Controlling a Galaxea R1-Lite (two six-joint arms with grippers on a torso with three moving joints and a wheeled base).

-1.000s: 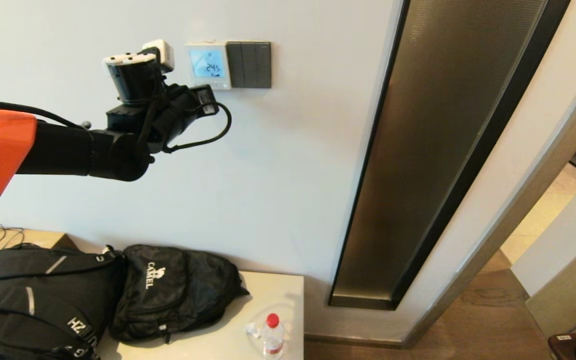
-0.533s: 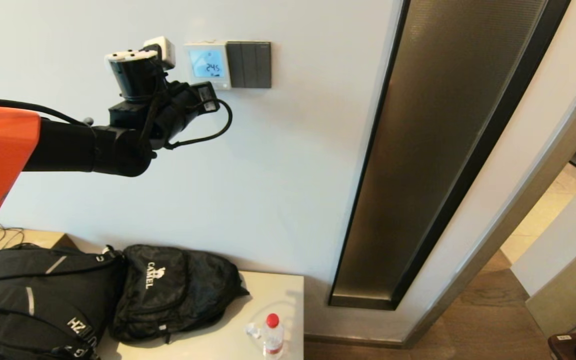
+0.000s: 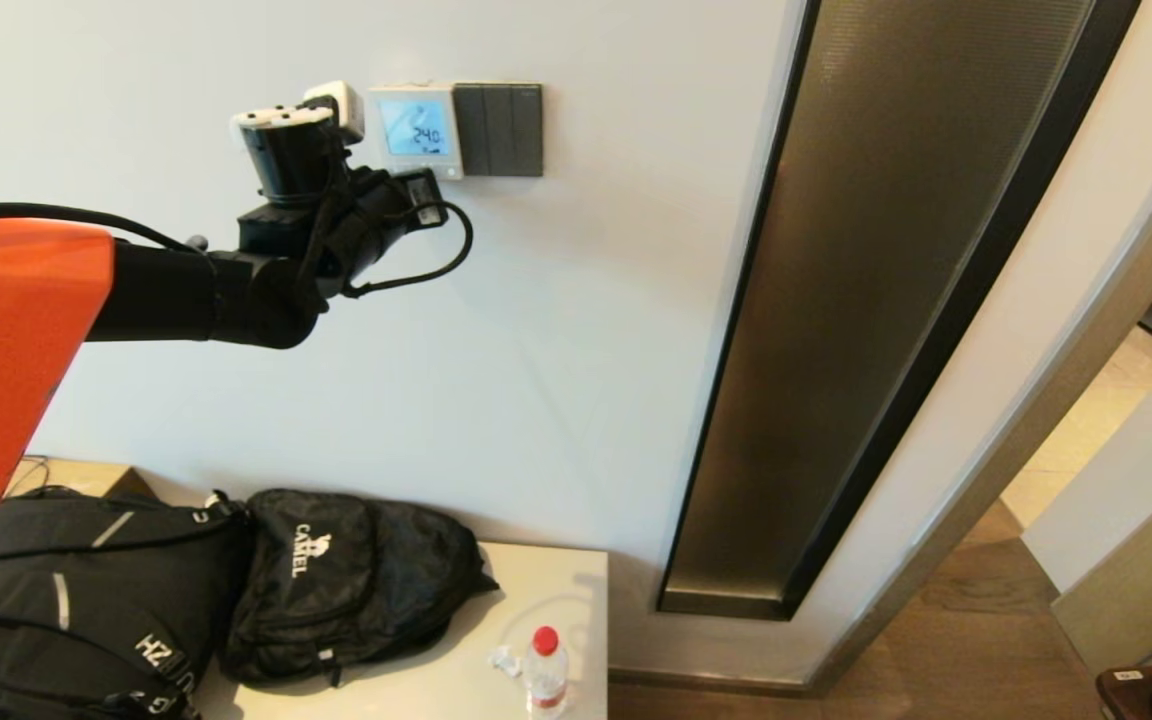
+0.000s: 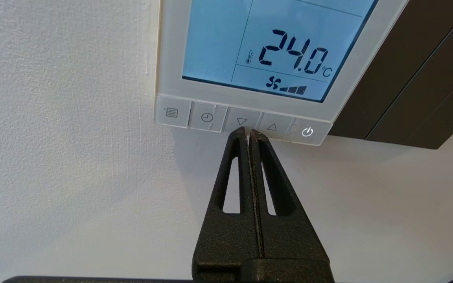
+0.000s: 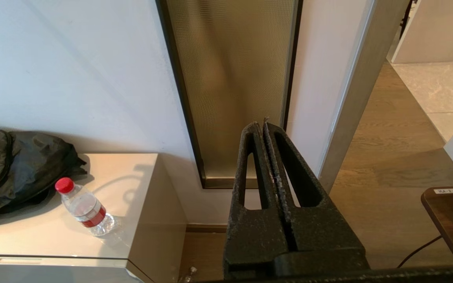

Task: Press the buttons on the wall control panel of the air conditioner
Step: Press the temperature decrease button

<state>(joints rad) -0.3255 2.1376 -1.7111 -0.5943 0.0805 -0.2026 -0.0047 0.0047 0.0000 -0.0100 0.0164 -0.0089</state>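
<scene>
- Pressing at the wall: left gripper raised to the air conditioner's wall control panel, fingers clenched together, nothing between them.
- Fingertips sit at the lower edge of the buttons, on the down-arrow key, close to the up-arrow beside it.
- Panel mounted high on the white wall, touching a dark grey switch plate on its right side.
- Screen lit blue, reads 24.0 °C, fan icon with bars underneath.
- Right gripper hangs low, well apart from the panel, jaws clenched and empty, facing the ribbed glass strip.
- Cabinet below carries black bags and a red-capped bottle.
</scene>
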